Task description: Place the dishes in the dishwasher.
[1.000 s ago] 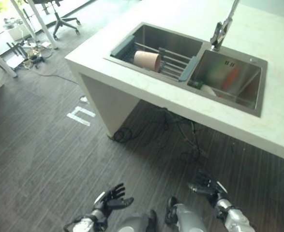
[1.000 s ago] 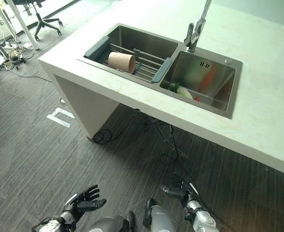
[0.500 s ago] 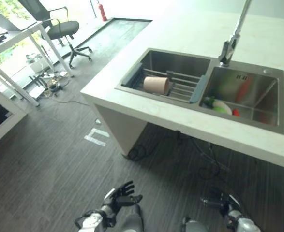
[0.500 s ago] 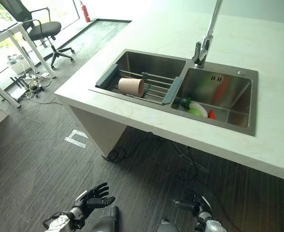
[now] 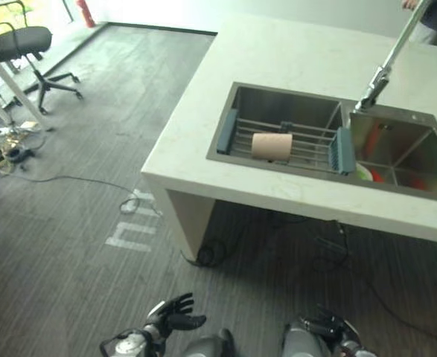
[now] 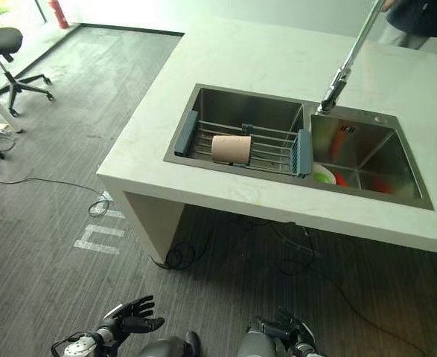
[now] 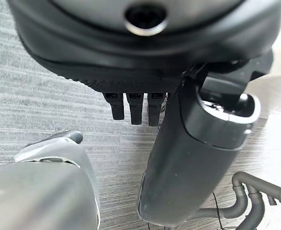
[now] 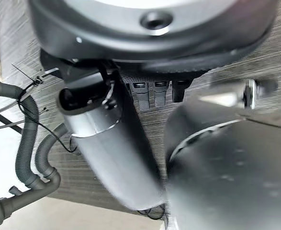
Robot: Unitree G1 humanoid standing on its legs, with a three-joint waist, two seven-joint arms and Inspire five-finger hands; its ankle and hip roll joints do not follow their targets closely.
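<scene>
Daylight floods in from the far left, washing the floor (image 5: 129,59) there pale and glary. The white table (image 6: 278,59) is bright and even, with a dim shadow beneath it. The steel sink (image 6: 367,149) carries soft reflections. In the right wrist view the near parts are smeared and out of focus; the left wrist view is sharper.

Brushed-metal sink (image 6: 259,104) set in a smooth, pale stone-look counter (image 6: 263,56).
</scene>
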